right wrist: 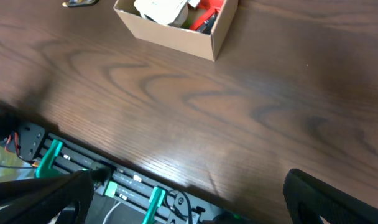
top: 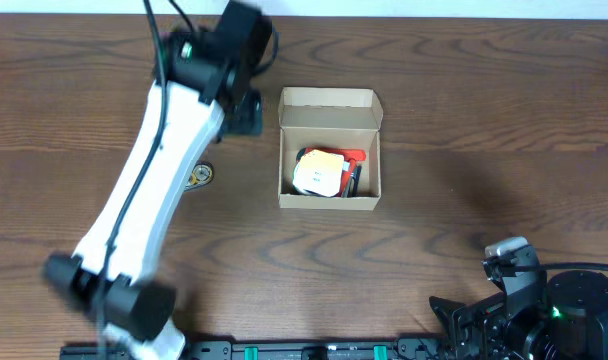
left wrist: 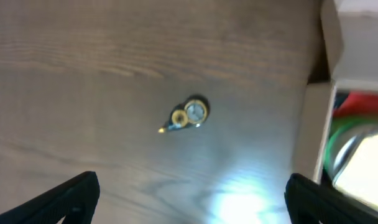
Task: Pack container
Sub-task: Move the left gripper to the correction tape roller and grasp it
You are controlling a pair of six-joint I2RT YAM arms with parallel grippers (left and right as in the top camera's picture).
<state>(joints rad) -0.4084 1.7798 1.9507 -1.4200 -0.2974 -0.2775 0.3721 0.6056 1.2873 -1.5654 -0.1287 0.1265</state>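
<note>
Matt tan cardboard container (top: 329,148) on smooth, faintly glossy wood-grain table (top: 464,120)

Surface (top: 484,120) to the right of the container (top: 329,201) is bare wood, so approach is free from the right and from the near side. Box top is open, flap (top: 329,98) at the far edge. Left side is crowded: the left arm (top: 154,190) runs diagonally from near-left to far, with its end effector (top: 246,110) just beside the box's far-left corner. A small gold round item (top: 199,175) lies beside the arm. Right arm (top: 529,300) is folded at the near-right corner.
</note>
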